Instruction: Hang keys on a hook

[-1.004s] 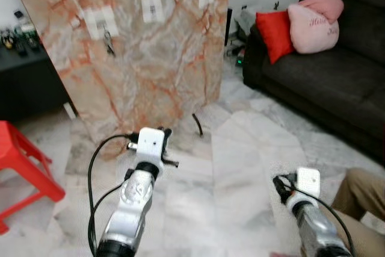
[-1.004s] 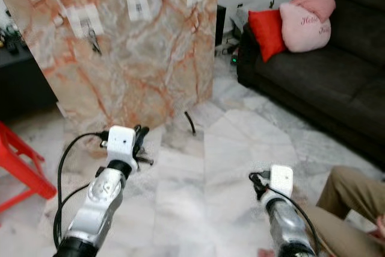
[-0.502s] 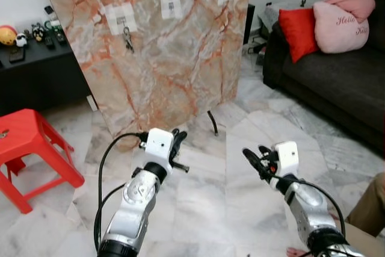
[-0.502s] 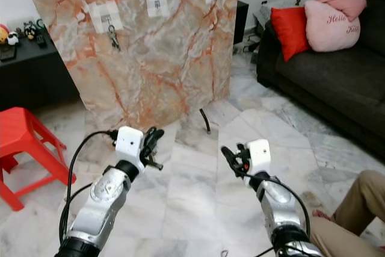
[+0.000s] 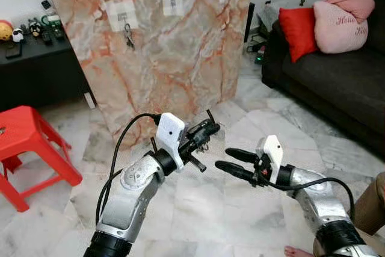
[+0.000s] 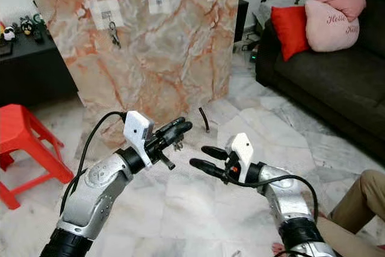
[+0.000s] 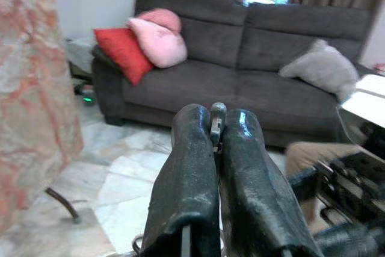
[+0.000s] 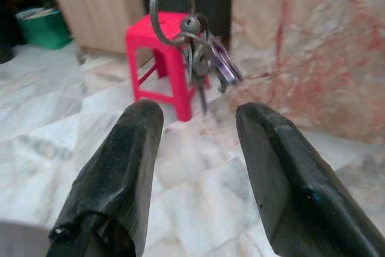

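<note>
Head stereo pair downward over both arms; wrist cameras along fingers.

Both arms now raised to frame centre — left gripper point(image 5: 207, 130) turned toward the right, pinching keys point(image 8: 201, 58). Right gripper point(image 5: 227, 161) swung in from lower right — fingers spread, facing the bunch.

Left gripper point(image 5: 209, 129) pinched closed, right gripper point(image 5: 227, 161) spread wide, facing it.

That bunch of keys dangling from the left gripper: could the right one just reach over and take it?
Probably yes. The right gripper is open and points at the keys, which hang free below the shut left gripper, with nothing between them.
</note>
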`<state>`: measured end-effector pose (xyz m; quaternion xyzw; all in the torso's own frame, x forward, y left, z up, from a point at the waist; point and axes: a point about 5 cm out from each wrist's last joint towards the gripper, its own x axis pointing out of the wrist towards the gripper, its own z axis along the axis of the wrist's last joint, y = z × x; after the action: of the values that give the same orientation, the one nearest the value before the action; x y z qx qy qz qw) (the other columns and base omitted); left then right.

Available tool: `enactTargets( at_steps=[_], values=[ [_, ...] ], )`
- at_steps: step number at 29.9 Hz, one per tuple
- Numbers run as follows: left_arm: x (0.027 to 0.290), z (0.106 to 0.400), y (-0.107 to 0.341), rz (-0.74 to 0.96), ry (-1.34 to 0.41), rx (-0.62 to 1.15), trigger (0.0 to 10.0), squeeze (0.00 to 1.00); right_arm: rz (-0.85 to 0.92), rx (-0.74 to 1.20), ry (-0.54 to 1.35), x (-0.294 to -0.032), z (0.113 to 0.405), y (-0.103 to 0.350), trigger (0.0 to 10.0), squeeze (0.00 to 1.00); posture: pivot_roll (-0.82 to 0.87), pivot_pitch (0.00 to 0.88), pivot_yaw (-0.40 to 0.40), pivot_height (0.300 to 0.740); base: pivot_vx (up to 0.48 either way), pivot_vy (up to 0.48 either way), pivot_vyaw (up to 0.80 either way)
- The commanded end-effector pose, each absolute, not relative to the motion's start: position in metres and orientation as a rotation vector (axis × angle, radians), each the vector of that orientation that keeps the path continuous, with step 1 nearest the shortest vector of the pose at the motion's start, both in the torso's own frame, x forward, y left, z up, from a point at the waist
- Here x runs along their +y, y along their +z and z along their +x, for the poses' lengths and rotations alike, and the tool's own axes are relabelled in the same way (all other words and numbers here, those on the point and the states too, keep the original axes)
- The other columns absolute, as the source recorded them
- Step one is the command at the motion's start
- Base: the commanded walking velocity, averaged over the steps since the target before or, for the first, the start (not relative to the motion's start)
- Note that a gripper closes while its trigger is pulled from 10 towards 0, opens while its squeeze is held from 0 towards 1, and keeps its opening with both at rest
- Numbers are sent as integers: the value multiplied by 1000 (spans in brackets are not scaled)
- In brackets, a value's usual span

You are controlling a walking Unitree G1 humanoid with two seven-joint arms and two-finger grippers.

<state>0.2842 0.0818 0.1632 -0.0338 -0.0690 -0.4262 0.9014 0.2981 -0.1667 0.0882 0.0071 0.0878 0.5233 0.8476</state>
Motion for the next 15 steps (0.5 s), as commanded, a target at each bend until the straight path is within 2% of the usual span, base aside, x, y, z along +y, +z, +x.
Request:
enactTargets(
  at_steps=[1,5,6,7,9,12,15],
  values=[
    [79,276,162,-97,-989,-113,10000,0,-3,190,1166,-173,294,98,10000,0,18,0,-71,740,0,0,0],
    [83,269,154,-124,-1071,-47,10000,0,-33,226,1242,-179,284,104,10000,0,9,0,-64,740,0,0,0],
    [85,266,151,-133,-1104,-16,10000,0,-86,255,1237,-183,283,103,10000,0,5,0,-61,740,0,0,0],
    [88,265,151,-134,-1124,1,10000,0,-181,295,1207,-189,284,98,10000,0,0,0,-58,740,0,0,0],
    [91,264,155,-157,-1139,1,10000,0,-258,298,1151,-192,287,94,10000,0,-2,0,-53,740,0,0,0],
    [96,263,161,-177,-1149,-6,10000,0,-275,300,1031,-193,295,91,10000,0,1,0,-47,740,0,0,0],
    [101,260,166,-173,-1165,-5,10000,0,-253,314,992,-189,292,90,10000,0,2,0,-37,740,0,0,0]
  ],
)
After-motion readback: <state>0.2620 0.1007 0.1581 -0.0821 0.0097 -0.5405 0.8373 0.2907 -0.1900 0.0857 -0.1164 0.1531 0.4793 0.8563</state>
